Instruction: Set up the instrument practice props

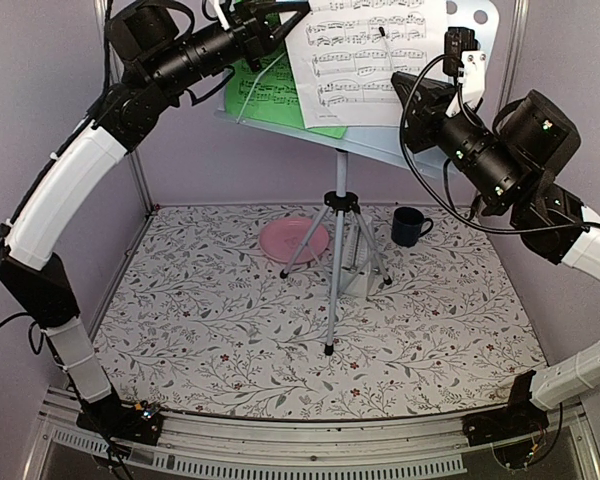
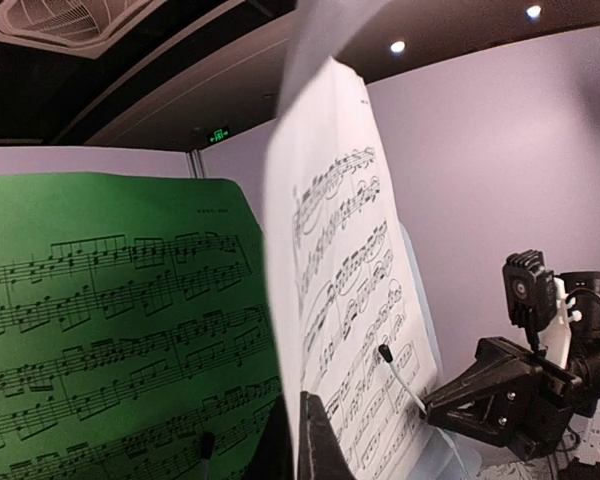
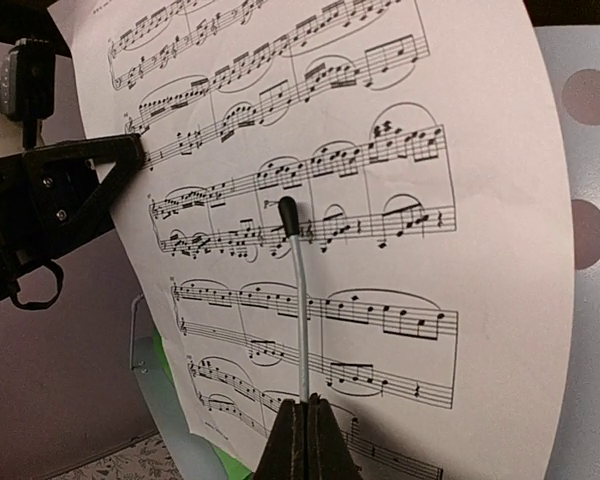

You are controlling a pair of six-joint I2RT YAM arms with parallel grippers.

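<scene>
Your left gripper (image 3: 130, 152) is closed tight on the left edge of the white music sheet (image 1: 365, 55), pinching the paper between its fingers high up by the top of the music stand (image 1: 336, 230). From the left wrist view you see that edge bowed away from the stand's perforated desk, with the page curving back toward it.

Your right gripper (image 3: 300, 410) is closed too. It has hold of a thin white rod (image 3: 301, 310) with a black tip, and the tip rests against the face of the white music sheet about halfway up the staves.

The green music sheet (image 1: 265, 95) leans on the left part of the stand's desk. The white page overlaps its right side.

The stand is upright on its tripod legs in the middle of the floral-covered table (image 1: 180, 330). The white metronome (image 1: 357, 282) stands on the table just behind the legs and is mostly hidden by them.

The pink plate (image 1: 293, 240) lies to the left of the tripod, with one leg reaching down in front of it. The dark blue mug (image 1: 410, 227) sits on the right, apart from the legs.
</scene>
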